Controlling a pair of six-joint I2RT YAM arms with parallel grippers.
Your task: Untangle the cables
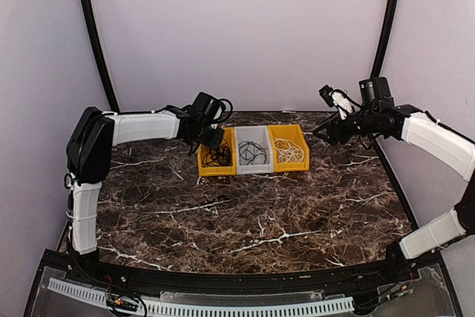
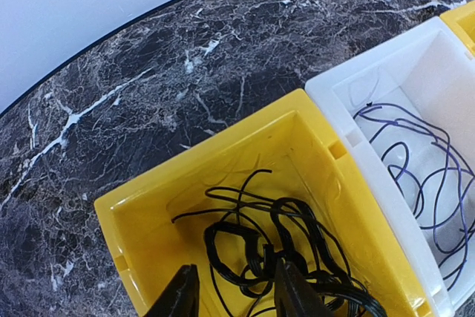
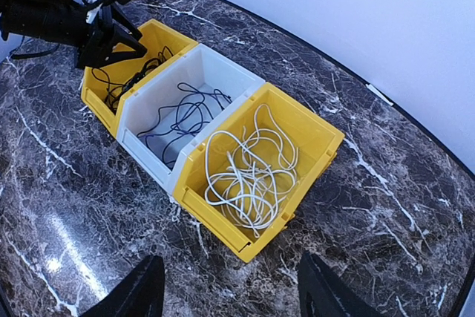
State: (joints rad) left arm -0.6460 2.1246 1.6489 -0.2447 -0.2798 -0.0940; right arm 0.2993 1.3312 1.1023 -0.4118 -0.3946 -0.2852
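My left pincer (image 2: 237, 298) stands open over the thin black cable (image 2: 256, 246) in the left yellow plastic bin (image 2: 200, 150); my right pincer (image 3: 234, 291) hangs open, empty. I judge the cable light, limp, snag-prone; grip one outer loop.

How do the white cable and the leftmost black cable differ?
The white cable lies in loose open loops in the right yellow bin; the black cable is bunched tighter in the left yellow bin, with the left gripper above it, none over the white cable. Both lie in bins.
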